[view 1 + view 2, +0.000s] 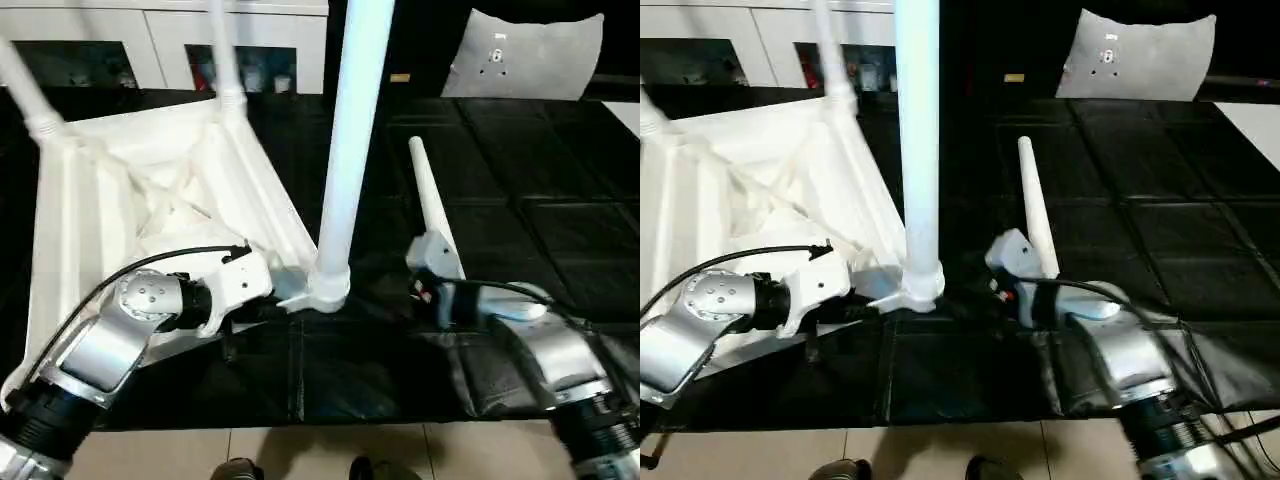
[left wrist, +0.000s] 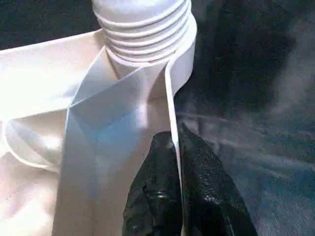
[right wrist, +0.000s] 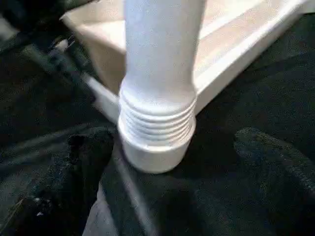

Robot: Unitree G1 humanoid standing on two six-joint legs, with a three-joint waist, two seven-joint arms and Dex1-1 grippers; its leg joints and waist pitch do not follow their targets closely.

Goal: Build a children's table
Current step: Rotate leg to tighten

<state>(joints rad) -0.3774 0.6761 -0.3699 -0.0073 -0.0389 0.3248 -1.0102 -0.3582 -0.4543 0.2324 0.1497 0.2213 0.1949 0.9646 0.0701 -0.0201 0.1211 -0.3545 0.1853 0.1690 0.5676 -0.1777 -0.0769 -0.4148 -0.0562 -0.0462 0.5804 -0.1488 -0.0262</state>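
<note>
Your table top (image 1: 150,190) lies upside down on the black mat (image 1: 520,250), ribbed underside facing up, toward the left of the work area. Three legs stand upright in its corner sockets: two at the far corners, (image 1: 25,85) and (image 1: 226,55), and the near leg (image 1: 350,150) in the socket closest to you, near the middle of the head views. In the right wrist view this leg's threaded collar (image 3: 157,123) is still exposed above the socket ring.

The fourth leg (image 1: 430,205) lies loose on the mat, just right of the standing near leg, with its narrow end pointing away from you.

Your left gripper (image 2: 179,191) is pinched shut on the thin edge wall of the table top (image 2: 172,108), just beside the near corner socket; one finger sits on each side of the wall.

Your right gripper (image 3: 167,162) stands wide, holding nothing. Its two fingers (image 3: 78,162) flank the base of the near leg without visibly touching it, low over the mat.

White cabinets (image 1: 180,40) with glass doors run along the back, and a flat grey-white panel (image 1: 525,55) leans at the far right.
</note>
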